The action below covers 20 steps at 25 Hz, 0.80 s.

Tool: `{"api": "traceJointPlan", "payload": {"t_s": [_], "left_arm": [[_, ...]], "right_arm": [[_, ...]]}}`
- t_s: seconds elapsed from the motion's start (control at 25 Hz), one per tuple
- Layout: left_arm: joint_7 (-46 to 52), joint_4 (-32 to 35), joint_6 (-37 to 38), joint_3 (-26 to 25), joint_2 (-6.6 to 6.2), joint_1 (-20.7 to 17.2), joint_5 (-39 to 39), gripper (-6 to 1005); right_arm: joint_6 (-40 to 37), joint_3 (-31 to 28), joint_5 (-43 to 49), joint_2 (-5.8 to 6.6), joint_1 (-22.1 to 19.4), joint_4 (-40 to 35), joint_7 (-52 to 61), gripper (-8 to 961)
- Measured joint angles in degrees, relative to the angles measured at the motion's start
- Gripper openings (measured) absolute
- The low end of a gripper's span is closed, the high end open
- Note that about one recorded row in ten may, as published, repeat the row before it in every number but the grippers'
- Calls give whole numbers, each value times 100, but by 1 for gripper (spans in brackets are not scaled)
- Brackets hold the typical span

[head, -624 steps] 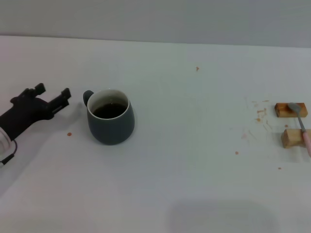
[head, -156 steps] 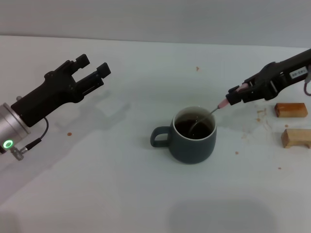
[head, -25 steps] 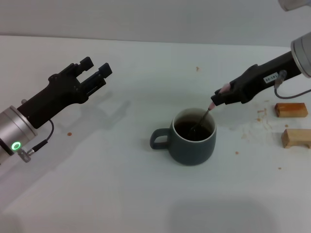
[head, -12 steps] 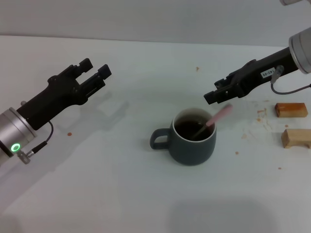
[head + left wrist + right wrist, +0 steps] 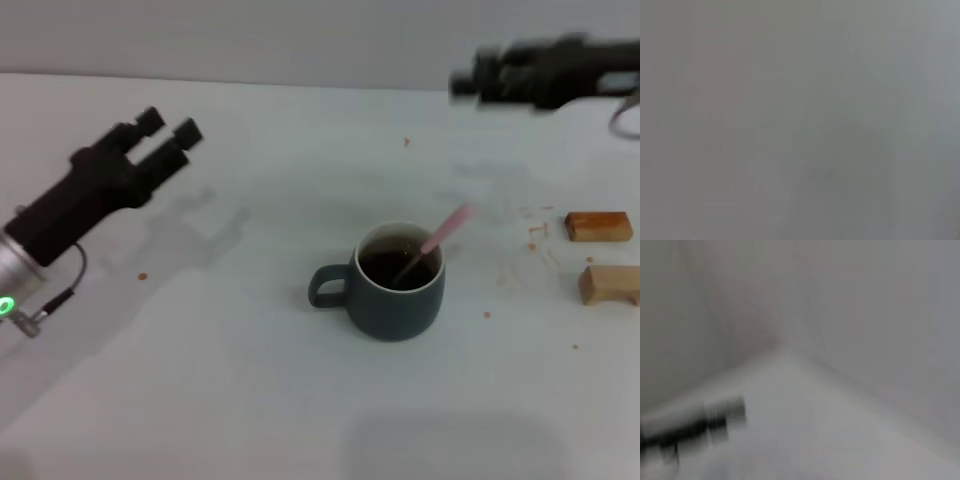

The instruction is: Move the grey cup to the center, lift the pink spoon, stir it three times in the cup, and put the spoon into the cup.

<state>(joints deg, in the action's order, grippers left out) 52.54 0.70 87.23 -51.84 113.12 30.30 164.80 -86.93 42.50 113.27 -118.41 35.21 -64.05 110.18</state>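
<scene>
The grey cup stands at the middle of the white table, its handle toward my left, with dark liquid inside. The pink spoon rests in the cup, its bowl in the liquid and its pink handle leaning over the rim toward my right. No gripper touches it. My right gripper is open and empty, raised high above the far right of the table and blurred by motion. My left gripper is open and empty, held up over the table's left side. The left wrist view shows only plain grey.
Two small wooden blocks lie at the table's right edge, with small crumbs and stains around them. The right wrist view shows the table's far edge, the wall and my left arm far off.
My right gripper has let go of the spoon and pulled up and back, away from the cup. The spoon now leans in the cup. My left arm has drawn back leftward.
</scene>
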Motion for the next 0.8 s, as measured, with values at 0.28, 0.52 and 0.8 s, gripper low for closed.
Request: {"api": "traceJointPlan", "payload": {"t_s": [0.28,0.52,0.8], "left_arm": [[-41,-5,506,-657,-91,-293,-2,694],[-341,-355,620,-2539,87,-993,-5,694],[-1440,-659,610,-3663,458,-1375,-4,694]], "right_arm": [[391,-328,-3533,-47,-1417,1018,-3028,534],[233,-874,-6366,-46,-1916,3200,-5749,533],[-200,-1316,-8123,-56,-1968,4906,-7952,533]]}}
